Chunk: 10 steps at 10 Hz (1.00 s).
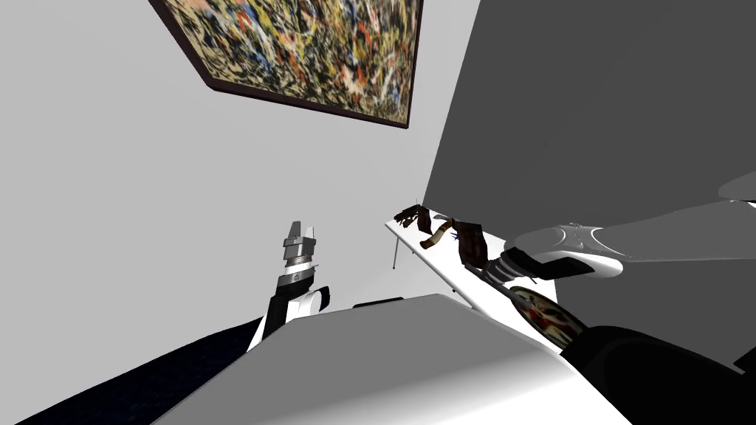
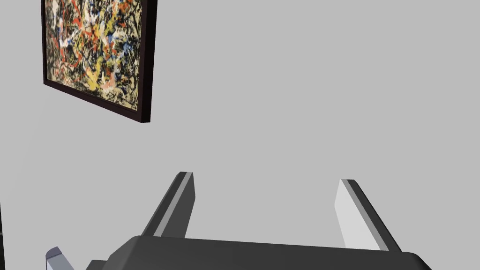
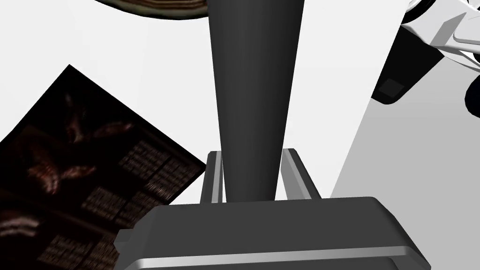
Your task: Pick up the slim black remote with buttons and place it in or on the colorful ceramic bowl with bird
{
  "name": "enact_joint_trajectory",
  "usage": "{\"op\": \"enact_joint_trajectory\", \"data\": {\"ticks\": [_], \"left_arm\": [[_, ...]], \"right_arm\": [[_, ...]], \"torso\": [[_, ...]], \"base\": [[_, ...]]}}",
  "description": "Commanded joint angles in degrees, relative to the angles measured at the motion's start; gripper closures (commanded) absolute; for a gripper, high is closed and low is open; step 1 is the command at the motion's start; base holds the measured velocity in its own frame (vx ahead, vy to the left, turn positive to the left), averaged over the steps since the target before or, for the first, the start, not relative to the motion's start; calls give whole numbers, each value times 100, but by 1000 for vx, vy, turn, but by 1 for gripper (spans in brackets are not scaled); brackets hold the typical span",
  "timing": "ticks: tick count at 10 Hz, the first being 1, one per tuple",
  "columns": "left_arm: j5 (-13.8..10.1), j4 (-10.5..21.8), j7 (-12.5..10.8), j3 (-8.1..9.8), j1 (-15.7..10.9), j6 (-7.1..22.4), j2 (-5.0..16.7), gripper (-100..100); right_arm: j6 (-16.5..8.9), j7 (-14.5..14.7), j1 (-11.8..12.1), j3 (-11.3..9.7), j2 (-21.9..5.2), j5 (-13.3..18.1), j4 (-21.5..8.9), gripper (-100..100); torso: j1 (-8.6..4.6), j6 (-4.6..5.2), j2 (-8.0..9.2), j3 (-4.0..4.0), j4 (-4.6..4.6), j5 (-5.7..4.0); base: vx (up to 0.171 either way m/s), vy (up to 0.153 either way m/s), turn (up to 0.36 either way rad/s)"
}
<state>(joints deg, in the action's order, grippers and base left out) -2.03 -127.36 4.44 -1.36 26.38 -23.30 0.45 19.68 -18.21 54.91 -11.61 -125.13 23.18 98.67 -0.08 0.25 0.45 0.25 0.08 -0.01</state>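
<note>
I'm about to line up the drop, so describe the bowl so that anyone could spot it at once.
Find the long white table along the dark grey wall. The bowl sits at its near end, close to the right gripper, which holds the remote. It is the one round thing there, patterned in cream and red; its neighbours are dark.

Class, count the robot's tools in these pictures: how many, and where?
2. The left tool, open and empty, is raised in the air left of the white table. The right tool is over that table, shut on the slim black remote.
</note>
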Motion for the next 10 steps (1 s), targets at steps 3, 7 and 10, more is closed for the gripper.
{"op": "enact_joint_trajectory", "data": {"ticks": [3, 7, 10], "left_arm": [[0, 0, 0, 0, 0, 0, 0, 0], [0, 0, 0, 0, 0, 0, 0, 0], [0, 0, 0, 0, 0, 0, 0, 0]], "right_arm": [[157, -135, -63, -36, -410, -80, -82, 100], [313, -265, -122, -70, -821, -161, -156, 100], [499, -401, -180, -104, -1227, -252, -220, 100]], "torso": [[0, -1, 0, 0, 0, 1], [7, -4, -6, -3, -1, 2], [4, 0, 3, 2, 2, 2]], "base": [[-66, -50, -101], [-55, -44, -84], [-71, -55, -109]]}}
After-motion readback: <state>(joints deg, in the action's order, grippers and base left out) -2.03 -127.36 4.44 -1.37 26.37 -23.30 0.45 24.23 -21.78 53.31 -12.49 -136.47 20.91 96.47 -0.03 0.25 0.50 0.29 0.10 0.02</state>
